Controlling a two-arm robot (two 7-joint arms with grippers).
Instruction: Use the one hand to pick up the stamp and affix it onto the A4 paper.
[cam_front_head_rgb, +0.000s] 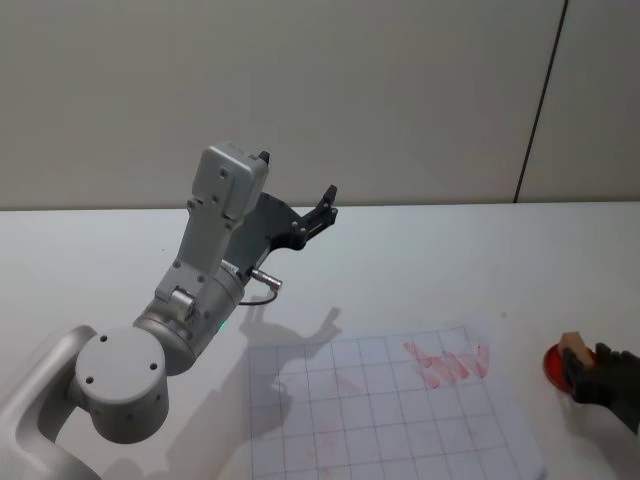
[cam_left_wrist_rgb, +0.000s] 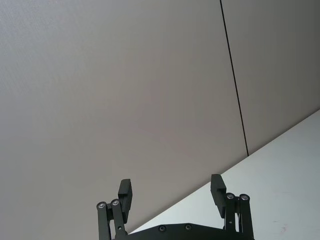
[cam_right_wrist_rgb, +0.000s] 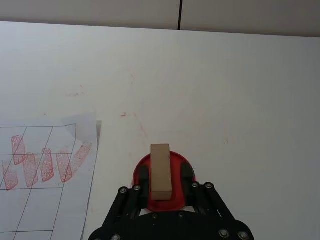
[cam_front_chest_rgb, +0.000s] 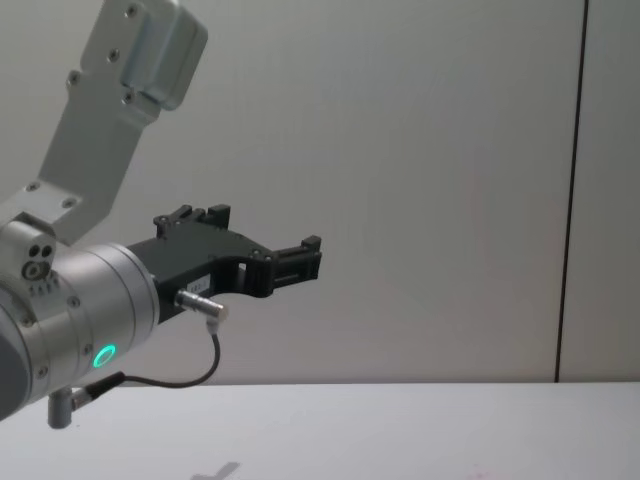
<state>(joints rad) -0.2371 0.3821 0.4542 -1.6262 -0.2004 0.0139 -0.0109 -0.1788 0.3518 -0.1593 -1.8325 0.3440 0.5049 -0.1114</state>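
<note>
The stamp (cam_right_wrist_rgb: 160, 171), a light-brown wooden block, stands on a round red ink pad (cam_right_wrist_rgb: 176, 161) right of the A4 paper (cam_right_wrist_rgb: 45, 200). My right gripper (cam_right_wrist_rgb: 165, 176) straddles it; its black fingers (cam_right_wrist_rgb: 143, 176) sit close on both sides, and thin strips of red show between them and the block. In the head view the stamp (cam_front_head_rgb: 573, 347) and the right gripper (cam_front_head_rgb: 597, 374) are at the right edge, beside the gridded paper (cam_front_head_rgb: 390, 420), which carries several red prints. My left gripper (cam_front_head_rgb: 325, 203) is raised off the table, open and empty.
The raised left arm (cam_front_head_rgb: 200, 290) stands over the table's left half, its gripper (cam_left_wrist_rgb: 171, 192) pointing at the grey wall. Faint red smudges mark the white table (cam_right_wrist_rgb: 225, 100) beyond the pad.
</note>
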